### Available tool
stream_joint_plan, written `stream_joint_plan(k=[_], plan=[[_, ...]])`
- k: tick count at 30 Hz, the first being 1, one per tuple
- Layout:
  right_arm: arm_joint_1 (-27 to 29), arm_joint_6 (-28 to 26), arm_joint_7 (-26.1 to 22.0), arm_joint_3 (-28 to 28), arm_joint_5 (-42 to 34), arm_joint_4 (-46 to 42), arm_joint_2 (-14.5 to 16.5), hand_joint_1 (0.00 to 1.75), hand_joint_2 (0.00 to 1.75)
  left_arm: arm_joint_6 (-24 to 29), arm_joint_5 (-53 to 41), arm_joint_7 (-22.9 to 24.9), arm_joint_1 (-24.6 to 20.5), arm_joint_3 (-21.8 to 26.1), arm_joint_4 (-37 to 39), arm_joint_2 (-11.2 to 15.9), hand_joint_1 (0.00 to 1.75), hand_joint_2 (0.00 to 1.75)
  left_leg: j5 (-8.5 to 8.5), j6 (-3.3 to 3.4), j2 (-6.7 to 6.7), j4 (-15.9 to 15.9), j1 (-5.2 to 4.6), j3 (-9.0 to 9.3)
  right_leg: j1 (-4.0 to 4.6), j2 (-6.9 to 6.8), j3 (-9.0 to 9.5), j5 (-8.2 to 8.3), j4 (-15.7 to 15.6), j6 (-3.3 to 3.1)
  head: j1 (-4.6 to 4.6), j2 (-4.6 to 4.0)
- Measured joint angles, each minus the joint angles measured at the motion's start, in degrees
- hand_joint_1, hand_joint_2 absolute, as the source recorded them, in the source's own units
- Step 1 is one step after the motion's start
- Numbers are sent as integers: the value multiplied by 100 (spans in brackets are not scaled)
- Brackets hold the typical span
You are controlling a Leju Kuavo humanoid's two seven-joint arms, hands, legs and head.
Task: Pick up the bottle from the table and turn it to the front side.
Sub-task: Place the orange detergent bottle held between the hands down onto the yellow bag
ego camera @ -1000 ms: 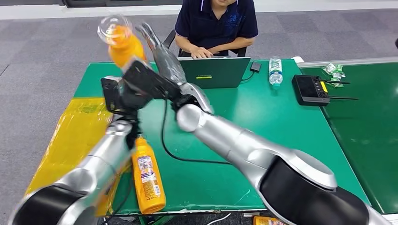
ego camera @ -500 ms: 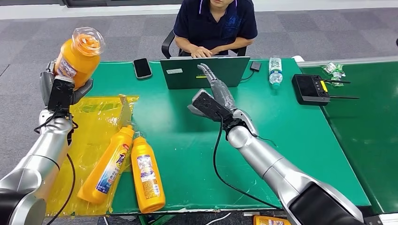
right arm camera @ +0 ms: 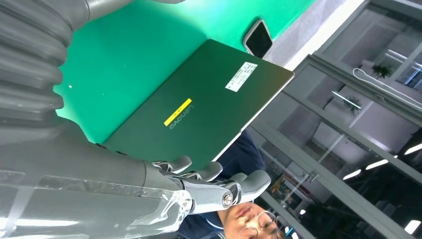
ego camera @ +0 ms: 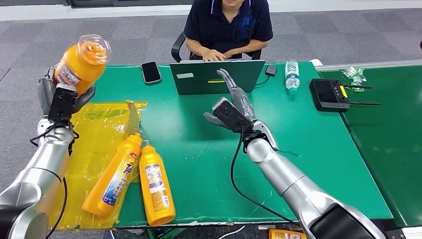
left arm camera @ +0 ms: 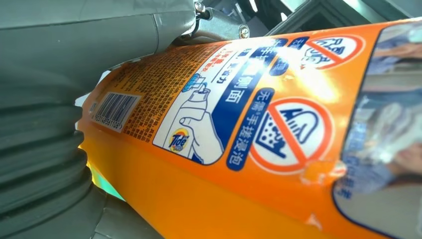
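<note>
The left hand (ego camera: 58,94) is wrapped around an orange bottle (ego camera: 79,62) and holds it up in the air, past the table's (ego camera: 209,164) left edge. The right hand (ego camera: 234,107) is empty, fingers straight. Just beyond its fingertips stands a laptop (ego camera: 219,75).

The head view looks forward and down from high on the robot across the green surface (ego camera: 199,149), the arms entering from eight and five o'clock. The left wrist view sits very close behind the left hand (ego camera: 59,92), pressed up against the orange bottle (left arm camera: 239,124) that also shows at ten o'clock in the head view. The right wrist view, turned sideways, looks past the right hand (right arm camera: 164,189) at the laptop (right arm camera: 199,104), shared with the head view at twelve o'clock.
</note>
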Motion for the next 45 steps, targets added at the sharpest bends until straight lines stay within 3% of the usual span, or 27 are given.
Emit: stream_joint_plan(k=[10,18,24,31,37,45], plan=[[286,142,75,-237,297,-311,-66,0,175,392,-2087,655,35,-70,-12,97,175,175,0,0,0,0,0,0,0,0,-1,0,0,0,1,0],[924,134,91,-562,687,-839,-257,0,175,478,-3332,952,158,-134,-48,224,175,175,-2,0,2,0,0,-1,0,0,-3,0,-1,0,0,0],[1563,82,98,-907,932,-1290,-575,0,175,532,-4154,1285,306,-209,0,471,175,175,-3,0,0,0,0,-2,0,0,-3,-1,-2,0,0,0],[2219,72,156,-1509,1043,-1713,-820,0,175,339,-4787,1478,459,-347,128,744,175,175,-3,-1,0,-1,0,-8,-1,0,-8,-1,-3,0,0,0],[2837,125,-31,-2082,1005,-2045,-1061,0,175,289,-5117,1605,663,-456,261,1132,175,175,-5,-1,5,-2,0,-11,-2,1,-12,-2,-3,-1,0,0],[3143,145,-75,-2373,1007,-2192,-1133,0,175,328,-5298,1946,761,-464,396,1350,175,175,-1,-2,0,-2,1,-10,-1,-4,-6,-2,-4,-2,0,0]])
